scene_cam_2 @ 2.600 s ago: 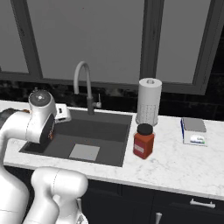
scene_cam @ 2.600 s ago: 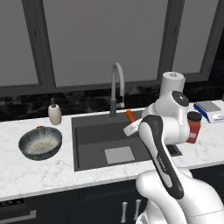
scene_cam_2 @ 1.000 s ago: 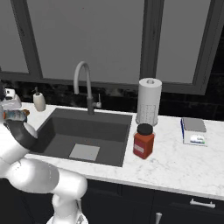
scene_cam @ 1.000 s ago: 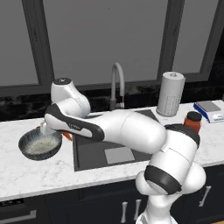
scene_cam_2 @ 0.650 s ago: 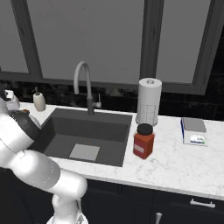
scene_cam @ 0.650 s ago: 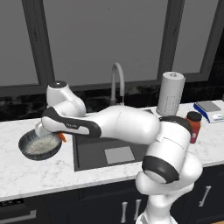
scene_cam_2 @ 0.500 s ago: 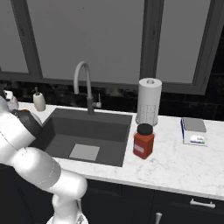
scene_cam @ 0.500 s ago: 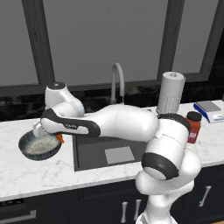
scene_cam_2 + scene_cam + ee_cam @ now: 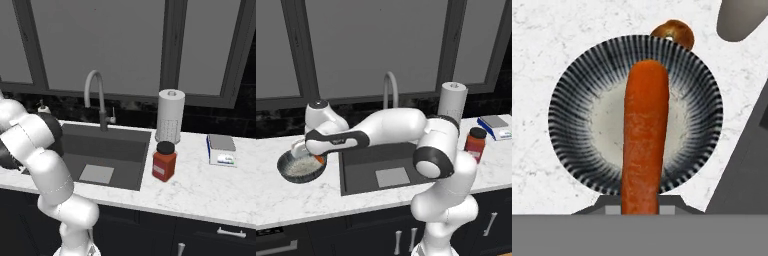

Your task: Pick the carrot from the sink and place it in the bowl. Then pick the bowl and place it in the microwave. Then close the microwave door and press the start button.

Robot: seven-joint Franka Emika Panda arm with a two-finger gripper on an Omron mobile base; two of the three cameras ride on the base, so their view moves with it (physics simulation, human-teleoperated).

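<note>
The round bowl (image 9: 293, 171), dark and striped outside and pale inside, stands on the marble counter left of the sink (image 9: 363, 175). My gripper (image 9: 317, 158) hangs just over the bowl's right side, shut on the orange carrot (image 9: 320, 160). In the hand view the carrot (image 9: 644, 135) points away from me across the middle of the bowl (image 9: 574, 95), above its pale inside. I cannot tell whether it touches the bowl. The sink (image 9: 115, 145) holds a light grey mat (image 9: 97, 173). The microwave is out of view.
A gooseneck faucet (image 9: 390, 87) rises behind the sink. On the right counter stand a paper towel roll (image 9: 452, 102), a red jar (image 9: 475, 144) and a small box (image 9: 496, 127). A brown round thing (image 9: 673, 31) sits just beyond the bowl.
The arm has swung left from over the sink to above the bowl, carrying the carrot. In the last second the hand has crept a little further left over the bowl.
</note>
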